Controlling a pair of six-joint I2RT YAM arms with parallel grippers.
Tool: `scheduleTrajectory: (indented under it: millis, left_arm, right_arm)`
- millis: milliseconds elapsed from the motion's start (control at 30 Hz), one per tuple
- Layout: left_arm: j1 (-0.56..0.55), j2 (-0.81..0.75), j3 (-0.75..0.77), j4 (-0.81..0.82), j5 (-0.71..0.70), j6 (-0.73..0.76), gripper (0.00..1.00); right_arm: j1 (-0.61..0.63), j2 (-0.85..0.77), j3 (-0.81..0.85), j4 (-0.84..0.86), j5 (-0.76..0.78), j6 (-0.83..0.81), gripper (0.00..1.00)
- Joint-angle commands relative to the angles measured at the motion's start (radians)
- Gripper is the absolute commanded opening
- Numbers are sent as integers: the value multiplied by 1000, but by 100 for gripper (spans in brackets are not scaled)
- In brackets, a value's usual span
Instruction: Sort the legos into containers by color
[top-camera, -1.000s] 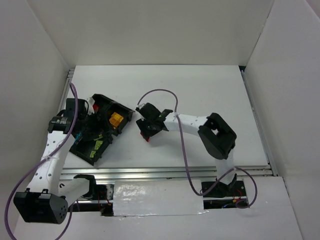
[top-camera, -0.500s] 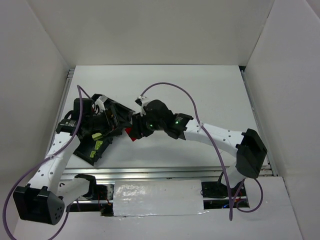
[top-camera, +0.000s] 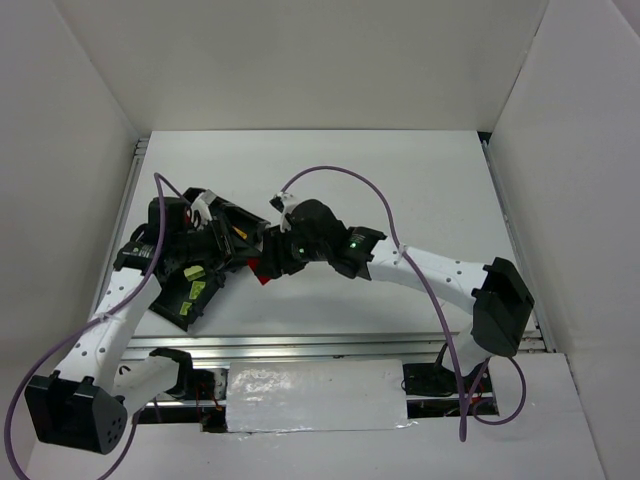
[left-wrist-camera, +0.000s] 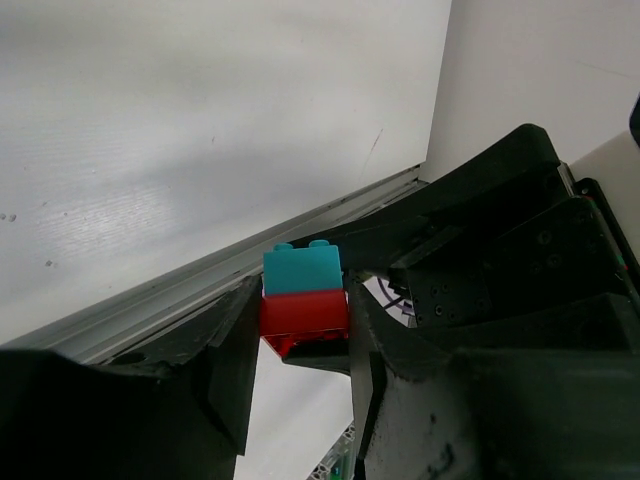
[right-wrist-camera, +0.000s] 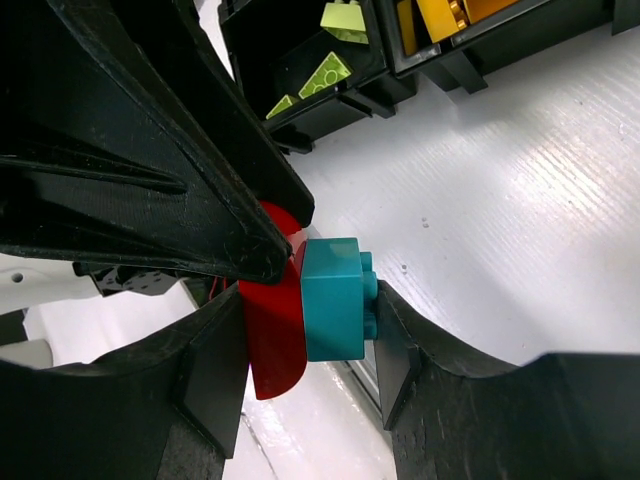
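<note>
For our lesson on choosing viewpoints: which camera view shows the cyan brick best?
The right wrist view: the cyan brick sits large mid-frame, studs visible, joined to a red brick between the fingers. The left wrist view shows it smaller, atop the red one. In the top view it cannot be made out.

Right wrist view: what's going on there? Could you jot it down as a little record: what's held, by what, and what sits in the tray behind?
held item: brick pair, a cyan brick stuck onto a red one
right gripper: closed on the pair, one finger on the red end, the other on the cyan studs
left gripper: fingers against either side of the red brick
location: just beside the tray
tray contents in view: lime bricks in one compartment, orange-yellow brick in the next
</note>
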Motion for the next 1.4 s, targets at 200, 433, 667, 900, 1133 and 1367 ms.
scheduleTrajectory:
  millis: [200,433,667,900,1133,1367]
  left_arm:
    - [-3,-16,3,74,81,-4,0]
    - [-3,-8,49,124,136,122,0]
    - [-6,-74,-58,413,357,101,0]
    - [-29,-149,-128,667,460,-5,0]
    - [-62,-164,-153,803,477,-89,0]
    - [-62,-164,-144,738,429,-56,0]
  right_arm:
    - [2,-3,49,52,-33,63,69]
    - [-123,-134,-113,202,-400,91,100]
    - [-281,-241,-312,527,-719,298,100]
    - [-271,-224,-315,753,-770,485,100]
    - [-243,-166,-241,762,-785,490,90]
    - [-243,-160,-285,828,-825,516,18]
